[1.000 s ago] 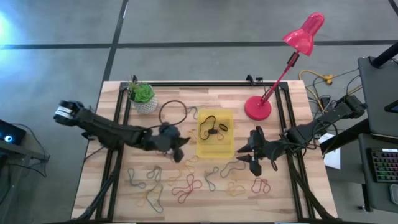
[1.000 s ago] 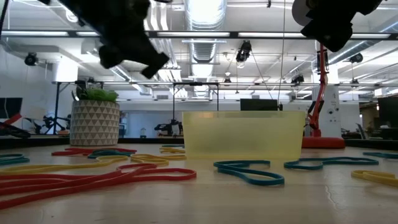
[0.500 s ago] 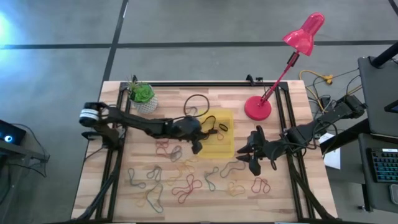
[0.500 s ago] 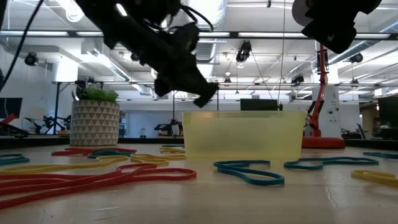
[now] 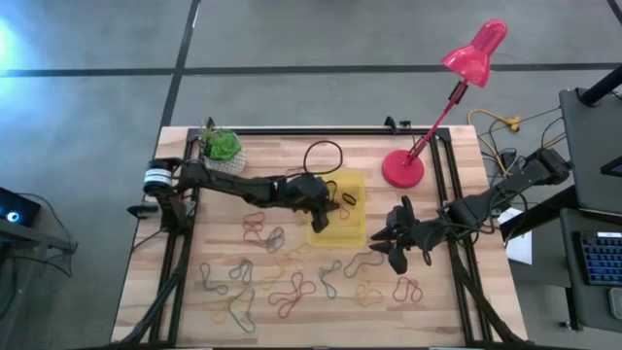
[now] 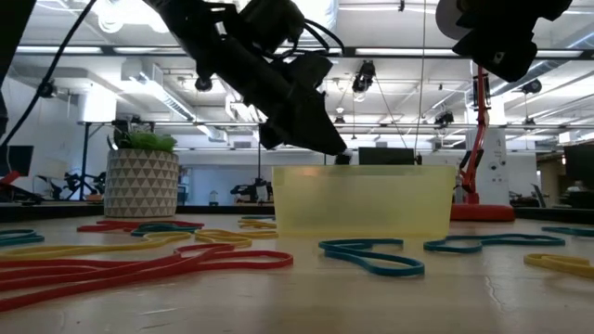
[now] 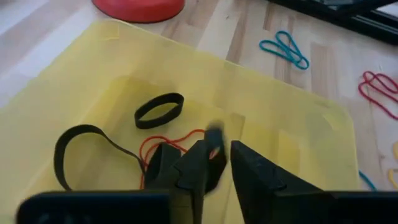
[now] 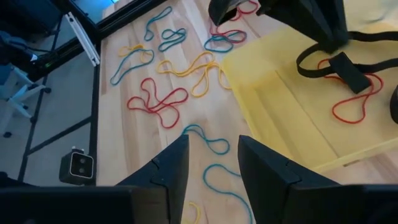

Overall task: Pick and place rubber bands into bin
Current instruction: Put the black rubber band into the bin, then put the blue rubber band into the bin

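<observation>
The bin, a translucent yellow tray (image 5: 355,233) (image 6: 371,204) (image 7: 298,118) (image 8: 280,106), stands mid-table. In it lie a small black loop (image 7: 160,110), a large black loop (image 7: 78,146) and a red band (image 7: 165,140). Many coloured rubber bands (image 5: 292,287) (image 6: 139,260) (image 8: 158,102) lie flat on the wood near the tray. My left gripper (image 5: 324,209) (image 6: 336,156) (image 7: 224,146) is over the tray's left part, level with its rim, fingers almost together on a dark band. My right gripper (image 5: 389,241) (image 8: 211,155) hovers open to the right of the tray. My left gripper is letting go of a wide black rubber band; a stub of it (image 7: 214,132) sticks out past the fingertips. The fingers slant down from the table's left. The rest of the band (image 8: 347,73) hangs below them inside the tray; whether it touches the floor I cannot tell.
A white pot with a green plant (image 5: 224,151) (image 6: 141,181) stands at the far left corner. A red desk lamp's base (image 5: 403,167) (image 6: 483,211) sits beyond the tray on the right. A black cable loop (image 5: 326,156) arches off the left arm.
My left gripper has travelled toward the table's right, from above the loose bands left of the tray to over the tray, and has come down to rim height. The right arm has kept still.
</observation>
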### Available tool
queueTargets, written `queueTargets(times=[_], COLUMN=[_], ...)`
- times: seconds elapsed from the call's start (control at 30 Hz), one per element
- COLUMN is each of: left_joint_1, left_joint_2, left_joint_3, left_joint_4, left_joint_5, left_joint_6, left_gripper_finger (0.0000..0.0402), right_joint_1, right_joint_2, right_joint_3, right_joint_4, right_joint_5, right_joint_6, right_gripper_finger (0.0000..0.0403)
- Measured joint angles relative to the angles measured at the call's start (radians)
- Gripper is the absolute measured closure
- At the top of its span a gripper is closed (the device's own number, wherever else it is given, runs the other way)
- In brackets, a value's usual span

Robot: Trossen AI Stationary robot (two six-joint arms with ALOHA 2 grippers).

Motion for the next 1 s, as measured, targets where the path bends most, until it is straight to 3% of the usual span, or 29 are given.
queueTargets(times=[0.2, 0.4, 0.63, 0.73, 1.0], left_joint_1=[0.007, 0.004, -0.002, -0.009, -0.048], left_joint_2=[-0.031, -0.110, -0.238, -0.296, -0.440], left_joint_3=[-0.001, -0.005, -0.019, -0.024, -0.040], left_joint_4=[-0.002, -0.074, -0.081, -0.082, -0.186], left_joint_5=[0.035, 0.112, 0.112, 0.114, 0.116], left_joint_6=[0.013, 0.039, 0.036, 0.030, 0.029], left_gripper_finger=[0.0323, 0.0322, 0.0322, 0.0322, 0.0322], right_joint_1=[0.041, 0.191, 0.348, 0.354, 0.353], right_joint_2=[0.000, -0.001, -0.001, 0.001, 0.002], right_joint_3=[-0.005, -0.007, -0.009, -0.024, -0.095], right_joint_4=[-0.074, -0.354, -0.602, -0.639, -0.625], right_joint_5=[0.000, 0.007, 0.143, 0.128, 0.067], right_joint_6=[0.066, 0.343, 0.660, 0.644, 0.409], right_gripper_finger=[0.0273, 0.0279, 0.0285, 0.0283, 0.0256])
